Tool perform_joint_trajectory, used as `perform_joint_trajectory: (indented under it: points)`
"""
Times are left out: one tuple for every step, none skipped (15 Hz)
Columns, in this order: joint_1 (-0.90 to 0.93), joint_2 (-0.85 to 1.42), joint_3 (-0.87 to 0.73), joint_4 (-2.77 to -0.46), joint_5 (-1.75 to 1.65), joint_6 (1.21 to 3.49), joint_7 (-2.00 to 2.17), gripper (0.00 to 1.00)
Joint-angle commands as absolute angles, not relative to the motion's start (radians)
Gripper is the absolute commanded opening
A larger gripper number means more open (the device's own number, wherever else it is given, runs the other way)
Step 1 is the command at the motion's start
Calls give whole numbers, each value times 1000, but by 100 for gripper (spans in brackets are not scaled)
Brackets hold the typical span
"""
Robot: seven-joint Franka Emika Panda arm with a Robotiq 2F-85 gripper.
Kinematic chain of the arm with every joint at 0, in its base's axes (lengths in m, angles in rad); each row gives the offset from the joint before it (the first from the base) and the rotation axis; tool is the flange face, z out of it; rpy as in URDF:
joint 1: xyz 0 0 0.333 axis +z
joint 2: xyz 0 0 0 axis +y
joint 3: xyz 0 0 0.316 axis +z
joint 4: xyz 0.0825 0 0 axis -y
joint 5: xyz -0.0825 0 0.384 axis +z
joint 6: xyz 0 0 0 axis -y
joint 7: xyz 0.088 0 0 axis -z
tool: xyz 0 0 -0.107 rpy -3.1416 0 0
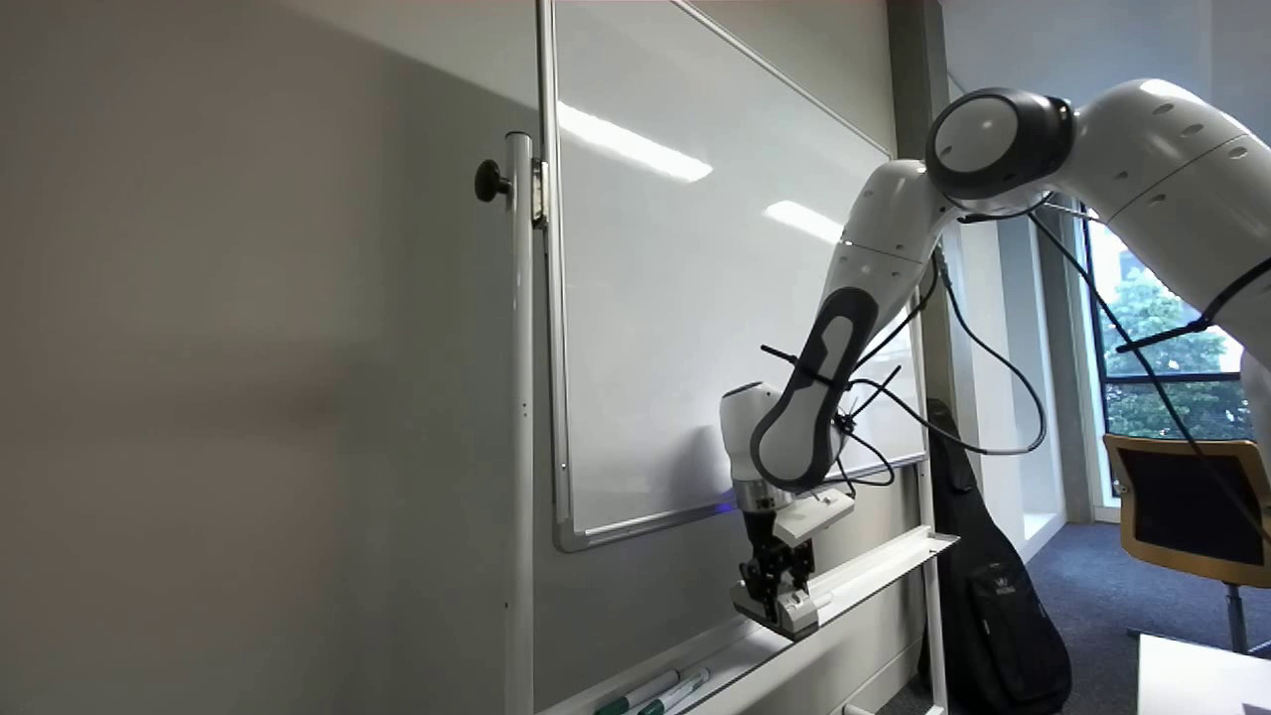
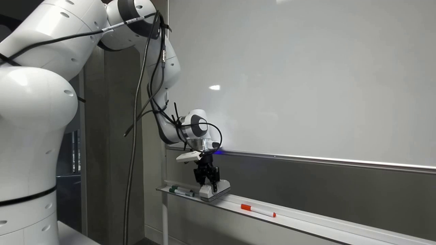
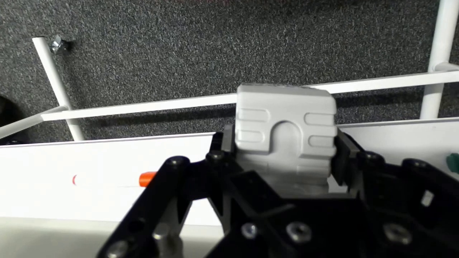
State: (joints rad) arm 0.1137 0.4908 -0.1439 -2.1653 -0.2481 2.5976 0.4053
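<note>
A light grey whiteboard eraser (image 3: 285, 104) with a moulded, ridged top is held between the two black fingers of my gripper (image 3: 285, 145). One finger (image 3: 228, 138) presses on each side of it. In both exterior views the gripper (image 1: 787, 586) points down, and the eraser (image 2: 223, 188) sits low at the white tray (image 2: 306, 224) under the whiteboard. Its dark underside (image 1: 779, 626) overlaps the tray's front edge; whether it touches the tray I cannot tell. The eraser's lower part is hidden behind the gripper in the wrist view.
On the tray lie a white marker with an orange-red cap (image 2: 258, 210) and, on the other side of the eraser, two green-capped markers (image 2: 181, 192). Above hangs the whiteboard (image 2: 306, 85) with its metal lower rail. A white frame post (image 1: 520, 417) stands beside it; cables (image 1: 993, 377) loop off the arm.
</note>
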Motion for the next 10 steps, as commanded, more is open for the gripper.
perform_joint_trajectory:
  points:
    - [84,473,-115,-2192,-207,2654,309,38]
    - [75,472,-104,-2198,-193,2662,280,38]
    - [73,477,-100,-2199,-184,2666,260,38]
    - [66,484,-90,-2197,-170,2666,235,38]
    - [63,487,-85,-2196,-160,2664,217,38]
    - [62,491,-80,-2194,-152,2659,201,38]
    - [61,492,-77,-2194,-147,2656,188,38]
    - [64,495,-79,-2193,-149,2656,184,38]
    - [65,495,-78,-2193,-149,2655,179,38]
    - [65,498,-79,-2191,-150,2654,176,38]
